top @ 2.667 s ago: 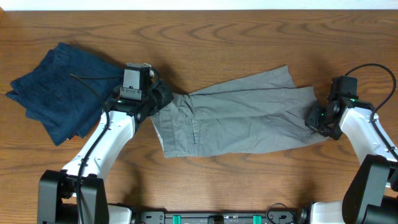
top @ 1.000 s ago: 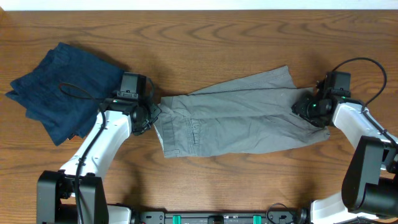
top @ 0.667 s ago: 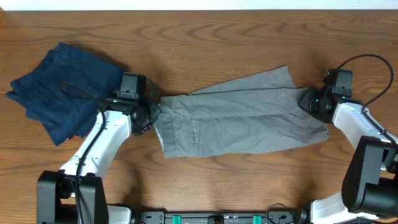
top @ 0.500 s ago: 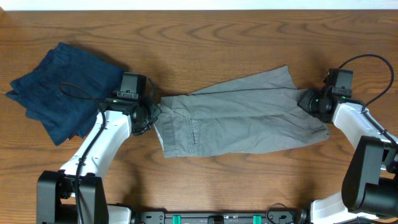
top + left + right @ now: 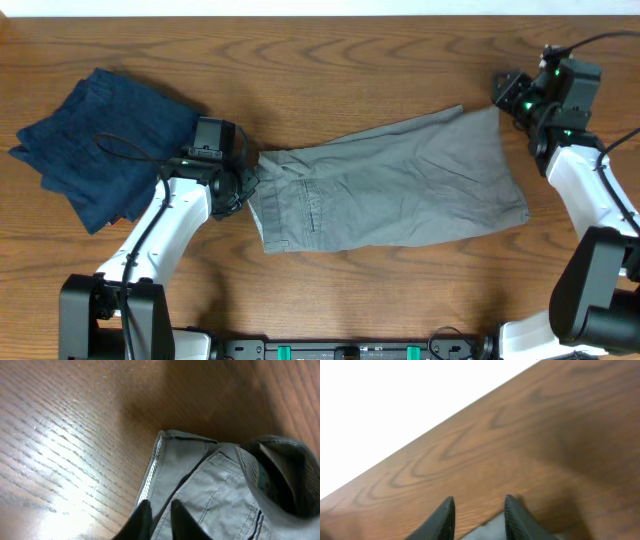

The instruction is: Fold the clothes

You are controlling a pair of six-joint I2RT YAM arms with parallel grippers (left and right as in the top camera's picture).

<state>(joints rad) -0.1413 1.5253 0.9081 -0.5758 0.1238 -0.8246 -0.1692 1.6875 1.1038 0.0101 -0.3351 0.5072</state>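
Note:
The grey shorts point(image 5: 390, 190) lie spread flat across the middle of the table, waistband to the left and leg hems to the right. My left gripper point(image 5: 243, 183) is at the waistband end. In the left wrist view its fingers point(image 5: 159, 510) are slightly apart above the edge of the waistband point(image 5: 215, 490), where the pale lining shows. My right gripper point(image 5: 507, 93) is just beyond the far right hem corner. In the right wrist view its fingers point(image 5: 479, 510) are apart over bare wood, with a corner of grey cloth point(image 5: 495, 527) just below them.
The dark navy garment point(image 5: 95, 150) lies rumpled at the far left, behind my left arm. The table's far edge point(image 5: 320, 8) runs close behind my right gripper, with white beyond it.
My right gripper has moved from the right hem toward the table's far edge and has opened. The far right part of the shorts is now spread out wider. My left arm has moved lower and to the side.

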